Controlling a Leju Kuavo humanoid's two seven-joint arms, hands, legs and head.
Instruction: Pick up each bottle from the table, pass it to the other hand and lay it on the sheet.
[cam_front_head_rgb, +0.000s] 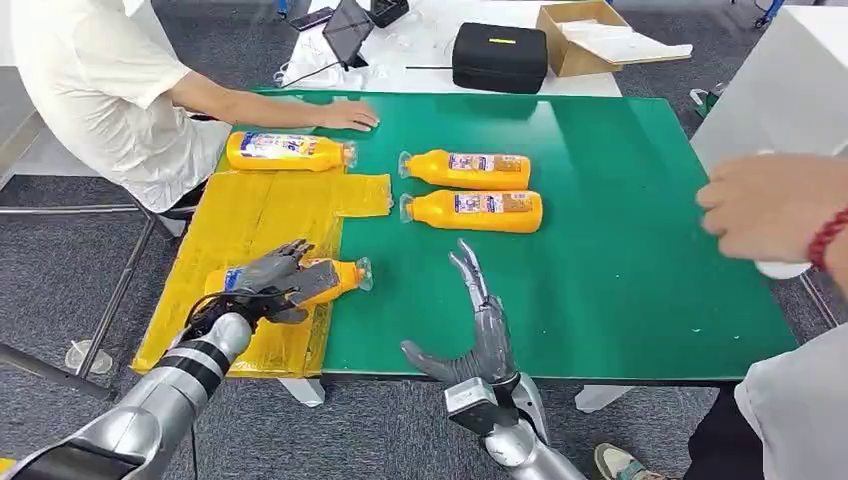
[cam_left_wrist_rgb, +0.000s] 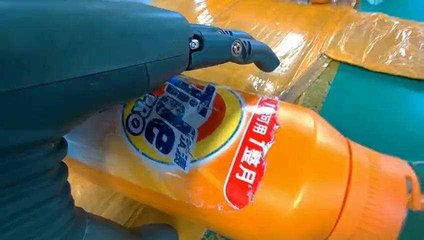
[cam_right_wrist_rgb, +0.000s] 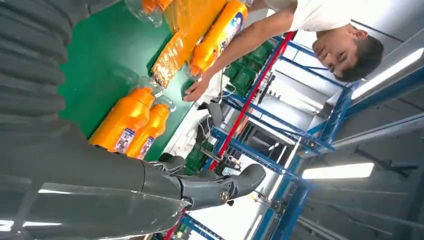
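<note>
- Placement step, by the look of it: the left hand is open over a bottle that lies on its side on the yellow sheet, cap end poking off the sheet's edge toward the green surface. In the left wrist view the fingers reach out over the label, so it's letting go of that bottle.
- To finish this one well, the robot should probably let the bottle settle flat, then lift the fingers straight off so it doesn't roll, since a round bottle lying down can wander.
- Another bottle on the sheet lies at the far end, just beside a person's hand.
- Two bottles on the green lie side by side, cap ends close to the sheet, not yet moved. All four look full of orange liquid, caps on as far as can be told.
- Right hand hovers at the near edge of the surface, fingers spread wide, holding nothing.
- Far right, a second person's hand reaches in over the surface's edge.
</note>
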